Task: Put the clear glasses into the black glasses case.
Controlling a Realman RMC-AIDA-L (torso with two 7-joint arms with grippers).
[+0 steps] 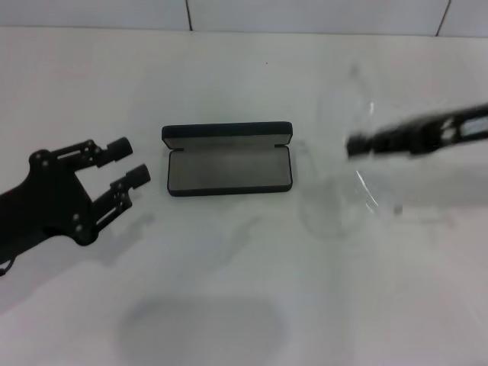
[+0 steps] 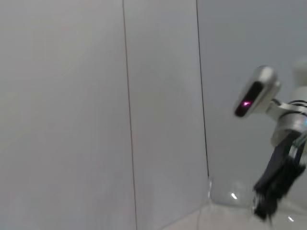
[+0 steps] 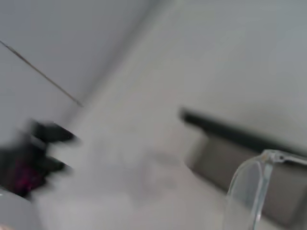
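Right gripper [image 1: 357,145] looks to be carrying the clear glasses [image 1: 347,194] beside the open black glasses case [image 1: 229,169]; can't tell its grip. A temple could snag the rim. Left gripper [image 1: 131,163] idles, spread empty.

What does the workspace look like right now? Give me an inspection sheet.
Surface: white table, bare around the case.
Job's things: black glasses case open, grey lining showing, nothing in it; clear glasses right of the case, at the right gripper.
Clutter: nothing seen.
Grippers: left gripper open, hovering left of the case; right gripper beside the glasses, motion-blurred.
Cables: short black one at the left arm, more on the right arm.
Surroundings: white wall panels behind the table.
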